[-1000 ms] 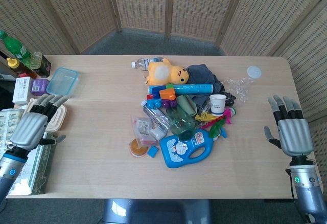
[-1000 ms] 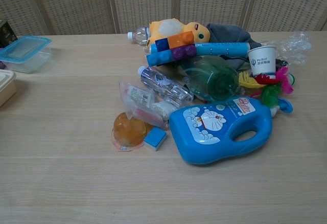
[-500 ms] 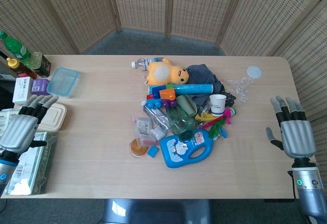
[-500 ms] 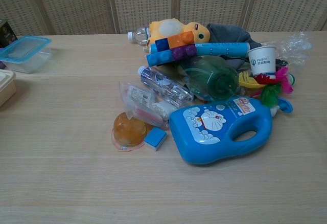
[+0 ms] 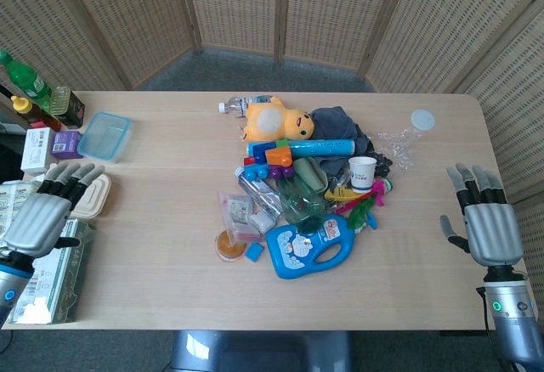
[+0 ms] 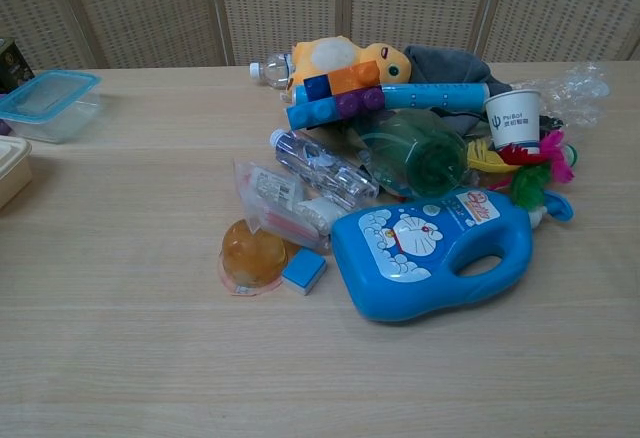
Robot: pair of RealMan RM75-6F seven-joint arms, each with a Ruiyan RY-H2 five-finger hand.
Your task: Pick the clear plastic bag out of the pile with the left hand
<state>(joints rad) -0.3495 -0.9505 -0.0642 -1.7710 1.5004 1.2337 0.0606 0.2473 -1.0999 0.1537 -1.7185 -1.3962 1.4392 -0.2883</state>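
- We see the crumpled clear plastic bag (image 5: pixel 399 144) at the far right edge of the pile on the light wooden table (image 5: pixel 153 245); in the chest view it (image 6: pixel 575 88) sits behind the white paper cup (image 6: pixel 513 118), and its outline is hard to trace against the tabletop.
- Our left hand (image 5: pixel 47 211) hovers at the table's left edge, fingers spread and holding nothing, well apart from the pile; the chest view does not show it.
- Our right hand (image 5: pixel 483 219) is also empty with fingers apart, over the table's right edge, and appears in the head view only.
- The dark grey cloth (image 5: pixel 340 127) is largely covered by the yellow plush toy (image 5: pixel 276 121) and the long blue tube (image 5: pixel 310 147).
- The green translucent bottle (image 6: pixel 420 158) is partly hidden under other things; the clear water bottle (image 6: pixel 320 168) runs beneath the coloured building blocks (image 6: pixel 340 86).
- Nearest to us lies the blue handled detergent jug (image 6: pixel 435 248) on its side, with a small orange jelly cup (image 6: pixel 250 255) and a little blue cube (image 6: pixel 303 270) just beside it.
- A clear lidded food container with a blue rim (image 6: pixel 45 103) stands well to the left; boxes and bottles beyond the left edge are cut off.
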